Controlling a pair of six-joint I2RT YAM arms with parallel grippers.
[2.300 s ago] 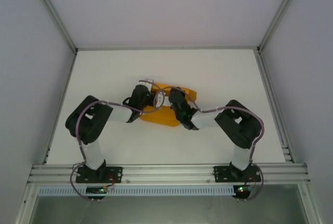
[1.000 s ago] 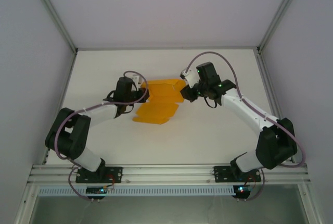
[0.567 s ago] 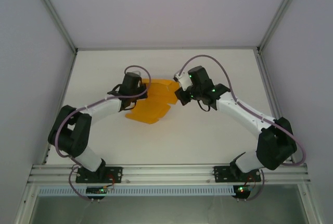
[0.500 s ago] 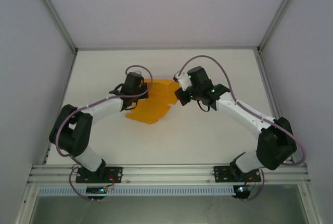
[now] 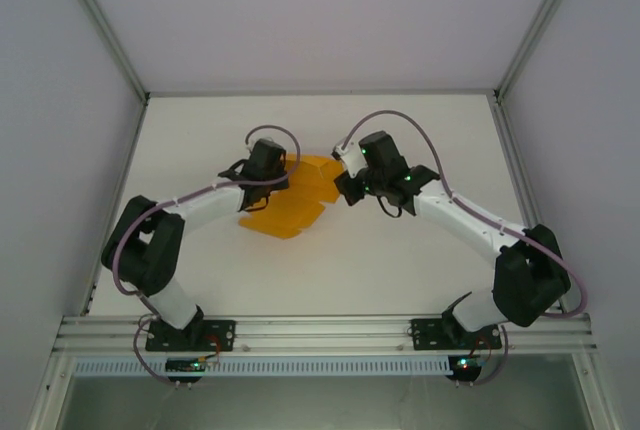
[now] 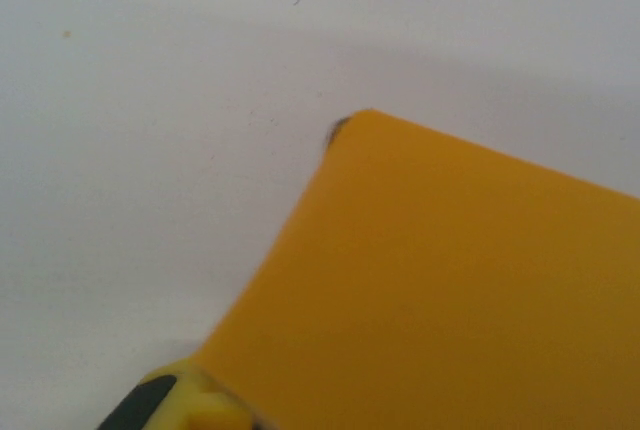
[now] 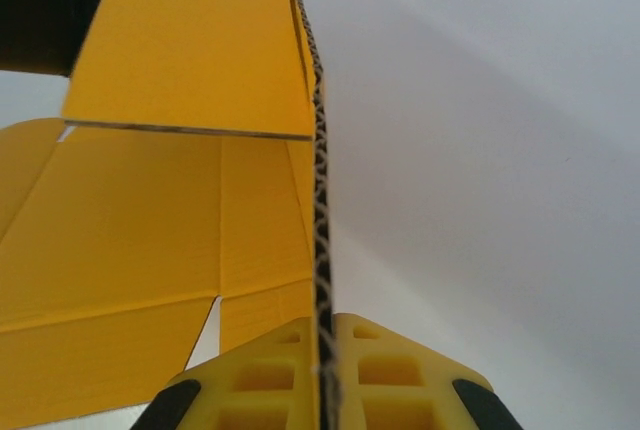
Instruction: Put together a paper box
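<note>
The paper box [image 5: 290,212] is an orange-yellow die-cut card sheet, partly folded, lying mid-table between both arms. My right gripper [image 5: 340,188] holds its right edge. In the right wrist view the right gripper [image 7: 325,350] is shut on the card's corrugated edge, and the paper box's flaps [image 7: 150,230] spread out to the left. My left gripper [image 5: 283,178] is at the sheet's upper left. In the left wrist view the paper box [image 6: 450,290] covers the jaws. One yellow finger [image 6: 185,402] shows at the bottom left, so how the jaws stand is hidden.
The white table [image 5: 400,260] lies bare around the sheet. An aluminium rail [image 5: 320,330] runs along the near edge by the arm bases. Grey enclosure walls rise on the left, right and far sides.
Both grippers have turned and risen, the right more than the left. The sheet between them has shifted a little to the left.
</note>
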